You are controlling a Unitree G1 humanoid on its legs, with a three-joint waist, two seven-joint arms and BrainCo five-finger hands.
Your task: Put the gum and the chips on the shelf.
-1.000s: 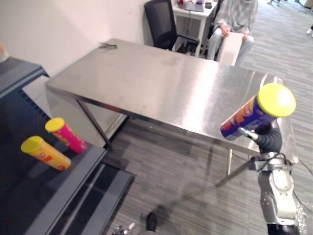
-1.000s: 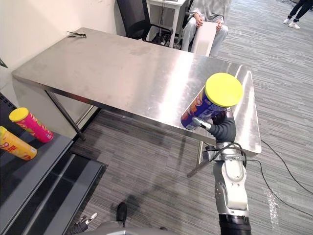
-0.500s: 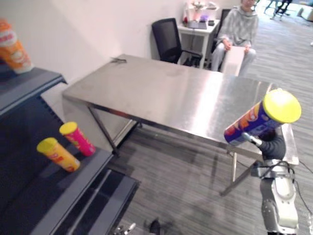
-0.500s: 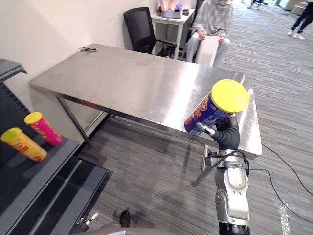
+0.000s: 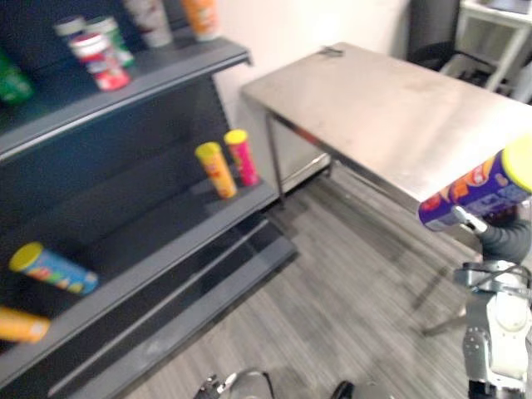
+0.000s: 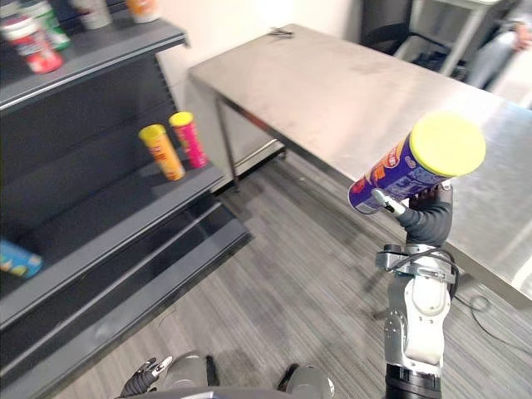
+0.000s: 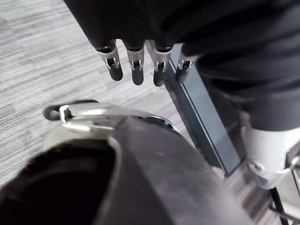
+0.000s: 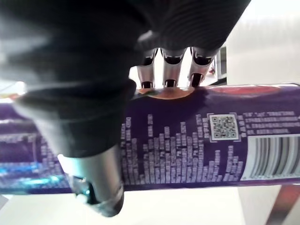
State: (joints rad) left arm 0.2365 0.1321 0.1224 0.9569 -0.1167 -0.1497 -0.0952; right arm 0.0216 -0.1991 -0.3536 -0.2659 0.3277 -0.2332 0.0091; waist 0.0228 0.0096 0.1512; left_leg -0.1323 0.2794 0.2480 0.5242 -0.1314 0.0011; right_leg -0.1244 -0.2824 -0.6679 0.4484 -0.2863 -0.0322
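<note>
At the left, a dark shelf [image 6: 125, 218] is seen. A blue can [image 5: 54, 268] with a yellow lid is stood upright at the far left of the shelf. A yellow chips can [image 6: 161, 151] and a pink chips can [image 6: 189, 140] are stood upright, just beside each other, on the middle board.

The left robot hand [image 7: 135, 70] is held low over the grey floor [image 7: 42, 61], fingers relaxed and straight, with nothing in it.

A steel table [image 6: 332, 91] is placed to the right of the shelf. The purple chips can [image 6: 395, 174], yellow lid toward the camera, is held tilted in front of the table edge, well apart from the shelf. It is gripped by the right robot hand [image 6: 428, 220] from below, fingers [image 8: 168, 70] and thumb curled round its body.
</note>
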